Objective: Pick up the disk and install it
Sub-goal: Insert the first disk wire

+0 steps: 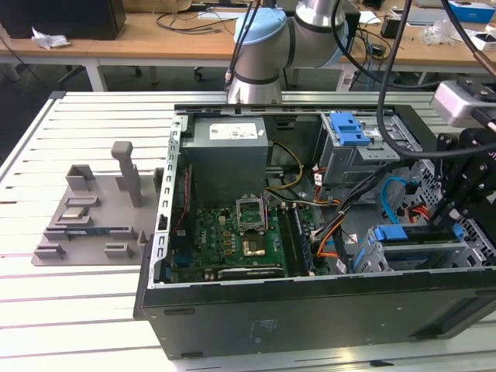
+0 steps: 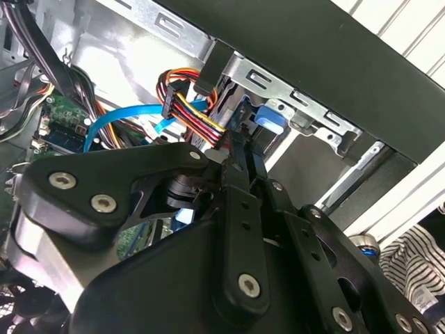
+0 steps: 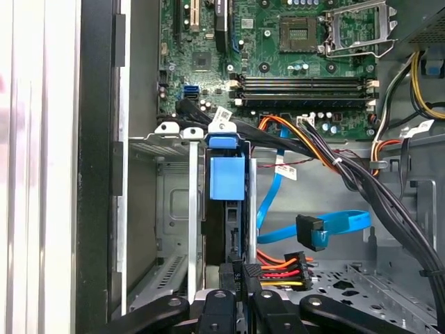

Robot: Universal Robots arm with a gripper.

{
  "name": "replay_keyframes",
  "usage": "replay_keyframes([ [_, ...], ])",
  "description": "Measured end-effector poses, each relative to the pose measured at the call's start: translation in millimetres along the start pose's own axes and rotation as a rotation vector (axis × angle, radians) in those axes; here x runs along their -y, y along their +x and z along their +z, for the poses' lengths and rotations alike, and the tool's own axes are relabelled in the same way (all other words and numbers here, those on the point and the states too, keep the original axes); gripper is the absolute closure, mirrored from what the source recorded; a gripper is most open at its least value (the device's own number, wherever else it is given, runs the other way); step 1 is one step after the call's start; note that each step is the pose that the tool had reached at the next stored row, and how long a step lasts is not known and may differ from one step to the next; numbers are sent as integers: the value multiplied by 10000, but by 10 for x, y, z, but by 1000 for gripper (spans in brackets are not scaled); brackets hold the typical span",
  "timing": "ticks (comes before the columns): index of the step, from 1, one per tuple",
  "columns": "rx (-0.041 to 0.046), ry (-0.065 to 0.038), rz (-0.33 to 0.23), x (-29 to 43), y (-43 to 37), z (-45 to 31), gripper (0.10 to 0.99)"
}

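The disk [image 3: 226, 233] stands on edge in the drive cage [image 3: 191, 209] at the case's front corner, with a blue plastic tab [image 3: 227, 177] at its far end. In the exterior view the disk [image 1: 418, 246] lies in the bay at the exterior view's lower right, between blue rails. My gripper [image 3: 243, 270] is shut, its tips at the disk's near end beside a power plug [image 3: 281, 268] with coloured wires. I cannot tell whether the tips touch the disk. The gripper [image 1: 452, 225] reaches down into the case, and in the second wrist view the gripper [image 2: 240, 145] points at the cage.
The open computer case [image 1: 310, 310] lies on a slatted white table [image 1: 77, 310]. Inside are a motherboard [image 1: 232, 240], a grey power supply [image 1: 229, 147], a second blue-topped bay [image 1: 349, 132], a loose blue data cable [image 3: 327, 226] and black cable bundles [image 3: 375, 188]. A grey fixture [image 1: 93, 217] lies at the exterior view's left.
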State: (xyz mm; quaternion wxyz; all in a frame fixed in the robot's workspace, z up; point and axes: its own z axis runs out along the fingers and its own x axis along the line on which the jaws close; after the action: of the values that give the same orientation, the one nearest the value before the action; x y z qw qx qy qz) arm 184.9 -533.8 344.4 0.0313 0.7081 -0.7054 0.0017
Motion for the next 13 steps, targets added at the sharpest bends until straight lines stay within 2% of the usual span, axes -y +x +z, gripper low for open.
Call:
replay_keyframes([
  [3,85,0,-3,0,9,13,922],
  [8,94,5,-3,0,48,17,922],
  [11,96,38,-3,-2,51,-18,922],
  [12,121,39,-4,-3,50,-19,922],
  [13,183,39,-5,-4,51,-19,922],
])
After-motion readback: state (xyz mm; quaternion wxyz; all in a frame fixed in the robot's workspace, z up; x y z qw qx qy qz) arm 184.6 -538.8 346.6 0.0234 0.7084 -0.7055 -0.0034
